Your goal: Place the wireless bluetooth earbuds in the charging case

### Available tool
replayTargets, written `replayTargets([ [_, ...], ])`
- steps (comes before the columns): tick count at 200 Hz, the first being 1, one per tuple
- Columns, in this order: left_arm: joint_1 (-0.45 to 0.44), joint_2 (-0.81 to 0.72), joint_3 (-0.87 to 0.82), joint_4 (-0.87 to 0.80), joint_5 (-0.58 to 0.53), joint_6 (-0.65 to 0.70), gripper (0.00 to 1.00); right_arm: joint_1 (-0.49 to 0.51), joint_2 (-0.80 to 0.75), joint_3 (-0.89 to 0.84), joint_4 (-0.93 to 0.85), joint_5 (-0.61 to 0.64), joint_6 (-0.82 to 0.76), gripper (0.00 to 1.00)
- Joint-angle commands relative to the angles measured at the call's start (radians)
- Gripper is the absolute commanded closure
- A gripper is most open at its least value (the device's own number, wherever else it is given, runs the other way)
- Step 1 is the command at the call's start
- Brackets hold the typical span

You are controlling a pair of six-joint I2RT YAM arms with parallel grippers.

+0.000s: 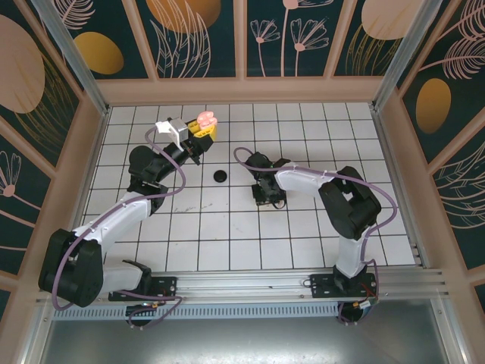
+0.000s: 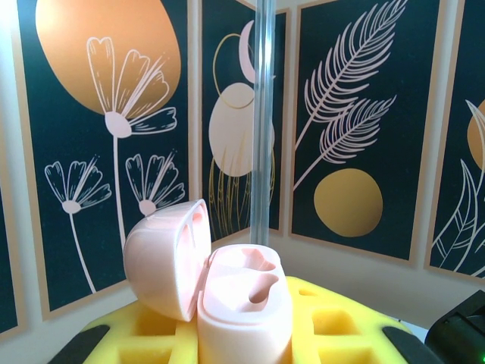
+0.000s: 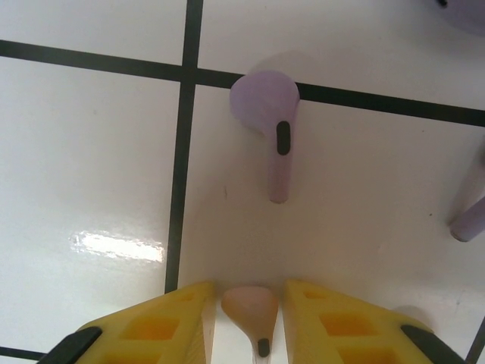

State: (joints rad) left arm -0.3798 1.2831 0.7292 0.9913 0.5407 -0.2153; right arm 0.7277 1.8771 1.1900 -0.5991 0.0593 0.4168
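Nearest: right gripper [image 3: 248, 292] low over the grid table [image 3: 91, 152], yellow fingers [image 3: 167, 322] flanking a pinkish-tan earbud [image 3: 254, 307]; can't tell if it's pinched. Just beyond lies a lavender earbud [image 3: 267, 114], with a second lavender earbud [image 3: 470, 218] off to its right. Farther out, a small black disc [image 1: 220, 176]. Farthest, left gripper [image 1: 203, 133] is raised and clamped on the pink charging case [image 2: 242, 303], lid [image 2: 163, 258] open.
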Motion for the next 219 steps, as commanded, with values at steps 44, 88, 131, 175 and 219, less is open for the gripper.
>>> replayTargets([
  [44,-0.006,-0.027,0.006,0.015,0.027,-0.01,1.0,0.011,0.008,0.017,-0.022,0.016,-0.015,0.79],
  [88,-0.006,-0.04,0.0,-0.006,0.026,0.011,1.0,0.013,-0.092,0.022,-0.031,0.013,0.011,0.82],
  [131,-0.008,-0.05,-0.023,-0.026,0.019,0.068,1.0,0.013,-0.227,0.097,-0.059,0.028,0.016,0.82],
  [175,-0.039,-0.053,-0.039,-0.059,0.014,0.141,1.0,0.013,-0.316,0.308,-0.055,0.052,-0.041,0.82],
  [219,-0.076,-0.051,-0.05,-0.064,-0.008,0.203,1.0,0.012,-0.39,0.463,0.08,-0.008,-0.127,0.82],
])
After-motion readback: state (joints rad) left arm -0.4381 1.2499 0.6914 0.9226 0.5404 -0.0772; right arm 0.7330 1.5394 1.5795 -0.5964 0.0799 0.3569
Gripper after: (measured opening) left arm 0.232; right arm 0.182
